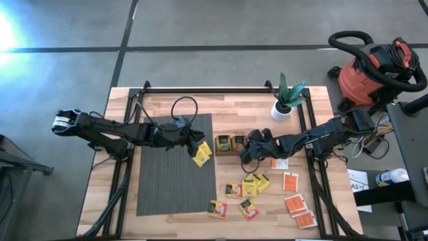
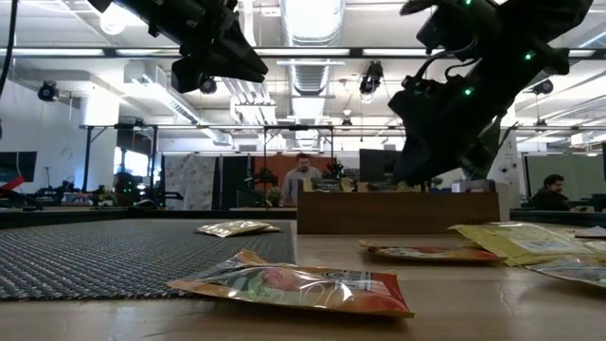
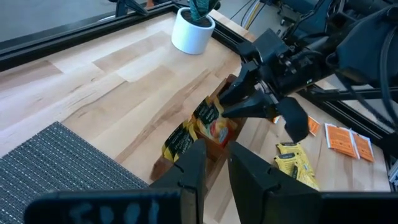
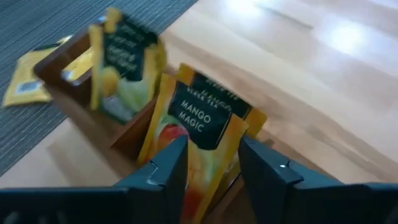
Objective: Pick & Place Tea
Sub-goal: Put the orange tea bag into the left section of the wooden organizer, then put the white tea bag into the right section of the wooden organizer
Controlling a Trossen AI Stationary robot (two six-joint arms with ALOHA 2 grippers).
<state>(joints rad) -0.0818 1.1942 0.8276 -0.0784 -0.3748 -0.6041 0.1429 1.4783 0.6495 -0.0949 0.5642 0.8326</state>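
Note:
A brown wooden tray (image 1: 231,144) stands right of the grey mat (image 1: 174,167), with tea sachets upright in its compartments. My right gripper (image 4: 213,146) is open over the tray's middle; an orange-yellow tea sachet (image 4: 193,124) stands between its fingers. My left gripper (image 3: 214,155) hovers above the mat's right edge, narrowly open with nothing between its fingers. Yellow sachets (image 1: 202,152) lie flat on the mat's edge below it. Several more sachets, yellow (image 1: 253,184) and orange-and-white (image 1: 294,201), lie on the bare wood at the near right. My right gripper stands open around the lower part of the orange-yellow sachet (image 4: 205,158), coming from above at a slant. I cannot tell whether either finger touches it. The sachet stands upright in a tray compartment (image 4: 124,140).
A potted plant (image 1: 286,100) in a white pot stands at the far right of the table. A red shop vacuum (image 1: 371,73) sits on the floor beyond the right edge. A black frame (image 1: 221,89) runs along the far edge and both sides.

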